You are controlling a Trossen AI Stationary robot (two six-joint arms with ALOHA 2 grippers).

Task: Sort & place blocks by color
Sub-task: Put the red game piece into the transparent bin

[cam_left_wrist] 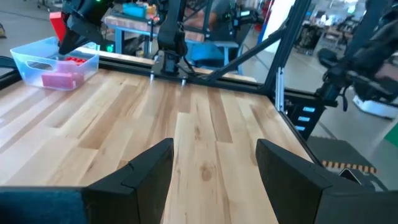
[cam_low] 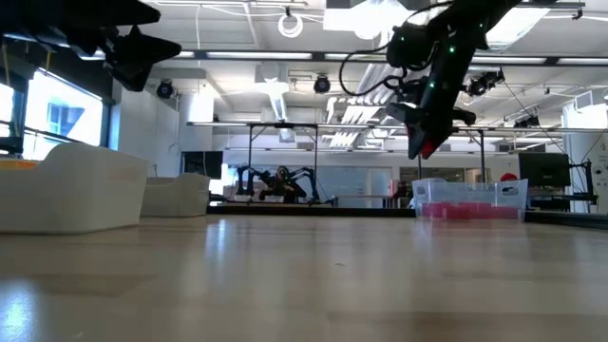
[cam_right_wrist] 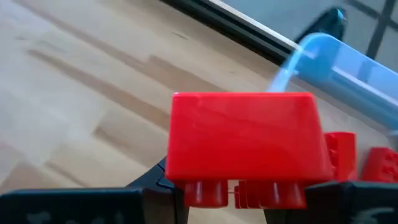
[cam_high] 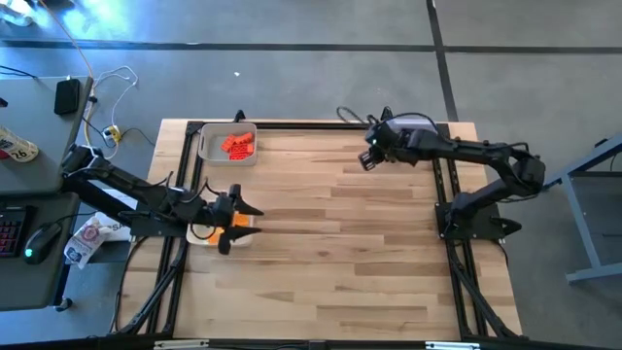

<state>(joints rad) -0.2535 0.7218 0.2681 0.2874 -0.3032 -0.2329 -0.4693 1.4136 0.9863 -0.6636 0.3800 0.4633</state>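
My right gripper hangs over the table's far side, shut on a red block. It is to the left of a clear tray that holds several red blocks. In the low view the gripper stands above and just left of that tray. My left gripper is open with nothing between its fingers. It hovers at the table's left over a white tray with orange blocks in it. My right gripper pinches the red block between its two fingers, one on each side at the studded end. The rest of the block sticks out beyond the fingertips. The fingers slant down toward the table's far left. The block is lifted clear of the table.
The bare wooden tabletop stretches between the two arms. A black frame rail runs along the far edge. In the low view a second white tray stands behind the nearer one. A desk with a mouse and cables stands off the left.
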